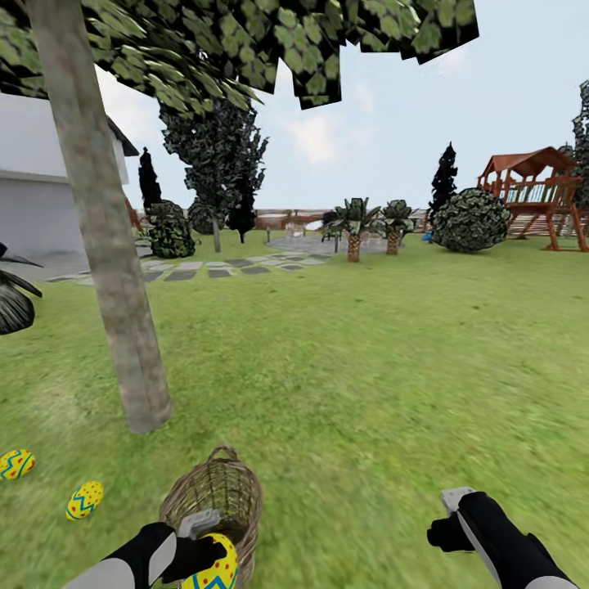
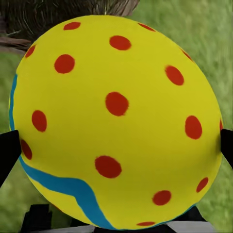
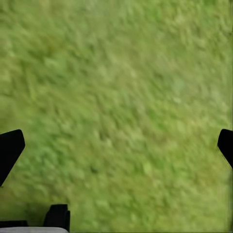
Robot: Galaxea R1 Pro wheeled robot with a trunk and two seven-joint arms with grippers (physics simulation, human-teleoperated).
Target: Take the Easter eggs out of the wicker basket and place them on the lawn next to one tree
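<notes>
Left gripper (image 1: 199,546) fingers clasp the third yellow red-dotted egg (image 2: 116,121) above the brown wicker basket (image 1: 214,495); right gripper (image 1: 455,523) gapes, empty.
Smooth, rigid, probably slippery: grip its widest girth. Two eggs (image 1: 51,483) lie near the grey-brown tree trunk (image 1: 123,327).

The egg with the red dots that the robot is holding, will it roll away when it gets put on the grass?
Probably a little. The egg looks round and smooth, so it could wobble or roll. The lawn looks fairly flat here, and two other eggs lie on it near the tree. Its shiny shell might slip between the left gripper's fingers.
</notes>
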